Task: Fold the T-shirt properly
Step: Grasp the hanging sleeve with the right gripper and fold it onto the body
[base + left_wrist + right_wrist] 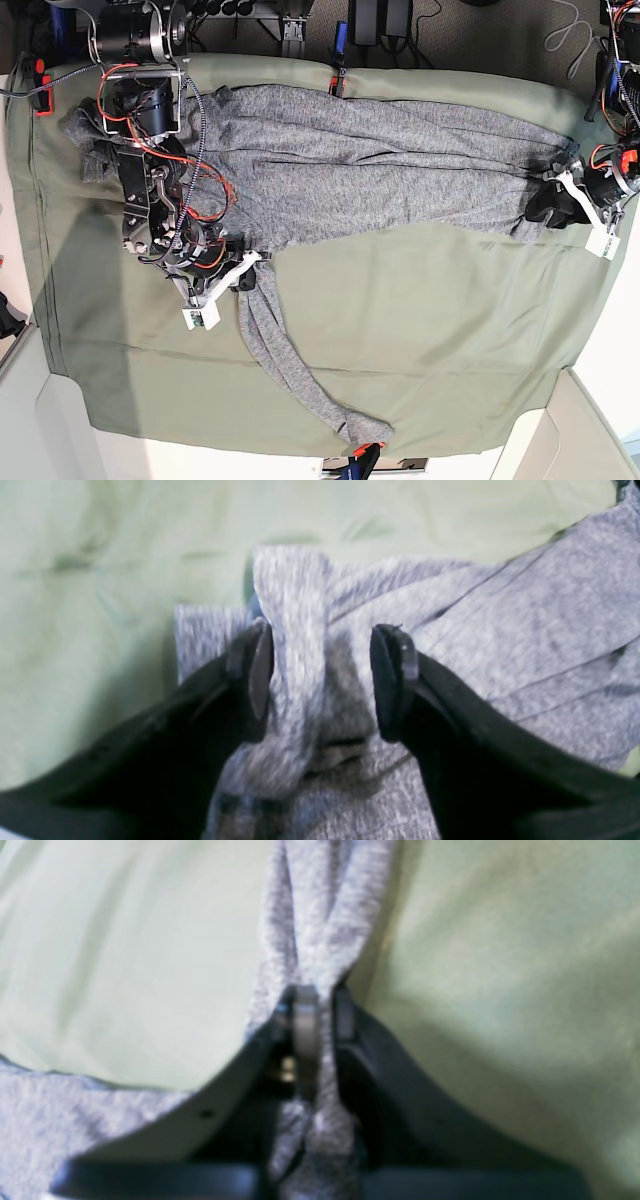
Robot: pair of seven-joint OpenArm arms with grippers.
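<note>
While the T-shirt (380, 160) lies stretched from nine to three o'clock on the olive-green cloth sheet (450, 330), the right gripper (315, 1010) pinches its sleeve (290, 375) trailing toward five, and the left gripper (322, 675) straddles its three-o'clock end, jaws parted.

A green cloth sheet (430, 330) covers the whole table top. The grey T-shirt (360, 150) lies stretched from left to right along the far side, and one long sleeve (285, 365) trails toward the near edge.
</note>
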